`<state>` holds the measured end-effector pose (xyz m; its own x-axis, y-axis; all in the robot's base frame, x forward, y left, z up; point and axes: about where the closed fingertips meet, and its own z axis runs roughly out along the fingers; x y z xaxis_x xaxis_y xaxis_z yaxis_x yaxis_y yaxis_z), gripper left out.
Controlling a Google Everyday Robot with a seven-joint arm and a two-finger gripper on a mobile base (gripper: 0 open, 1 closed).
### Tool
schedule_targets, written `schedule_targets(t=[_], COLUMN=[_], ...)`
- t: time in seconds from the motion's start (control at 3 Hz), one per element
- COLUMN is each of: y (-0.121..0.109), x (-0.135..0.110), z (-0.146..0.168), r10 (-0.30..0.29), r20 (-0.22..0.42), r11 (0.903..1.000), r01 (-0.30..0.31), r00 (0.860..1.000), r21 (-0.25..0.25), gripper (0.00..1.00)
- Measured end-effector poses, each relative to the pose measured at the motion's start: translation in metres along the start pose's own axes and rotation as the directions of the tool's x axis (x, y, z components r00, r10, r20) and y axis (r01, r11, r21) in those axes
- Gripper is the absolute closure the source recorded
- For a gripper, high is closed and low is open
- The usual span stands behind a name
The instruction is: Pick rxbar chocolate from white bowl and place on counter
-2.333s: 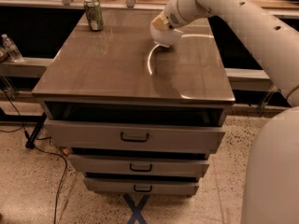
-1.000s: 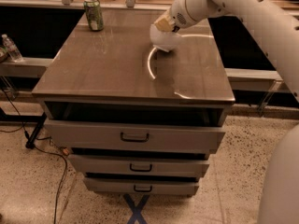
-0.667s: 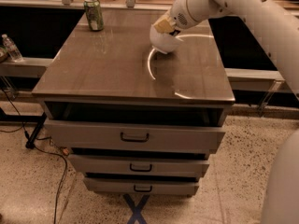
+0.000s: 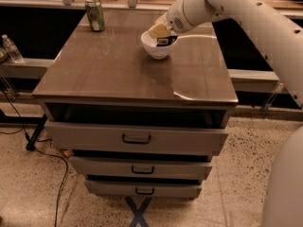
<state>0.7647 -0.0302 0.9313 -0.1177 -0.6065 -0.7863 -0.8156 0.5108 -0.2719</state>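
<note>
The white bowl [image 4: 156, 49] stands on the counter [image 4: 118, 74], right of the middle and toward the back. A dark wrapped bar, the rxbar chocolate [image 4: 166, 41], shows inside the bowl at its far right side. My gripper [image 4: 159, 31] reaches in from the upper right on the white arm. It sits at the bowl's far rim, right over the bar, and its tan end touches or nearly touches the bar. Part of the bar is hidden under it.
A green drink can [image 4: 95, 13] stands at the counter's back left corner. The grey cabinet has three handled drawers [image 4: 136, 139] below. A water bottle [image 4: 11, 48] stands on a low shelf at the left. A cable [image 4: 57, 174] lies on the floor at the left.
The arm has shifted slightly at the bowl, and more of the bowl's inside and front now shows. The bowl appears a little nearer the front left than before. The can has not moved.
</note>
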Motion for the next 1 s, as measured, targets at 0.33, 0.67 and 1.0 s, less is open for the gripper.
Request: schedule_targets(t=[0.33,0.67,1.0], y=[0.0049,0.0058,0.0047], x=[-0.0022,-0.0036,0.0000], z=[0.0047,0.0042,-0.0018], r10=[0.001,0.002,0.002], r20=[0.001,-0.001,-0.015], r11=[0.9999,0.9999,0.9999], r01=[-0.001,-0.002,-0.002], r00=[1.000,1.000,1.000], r21=[-0.013,-0.016,-0.016], gripper=[0.34,0.11,0.00])
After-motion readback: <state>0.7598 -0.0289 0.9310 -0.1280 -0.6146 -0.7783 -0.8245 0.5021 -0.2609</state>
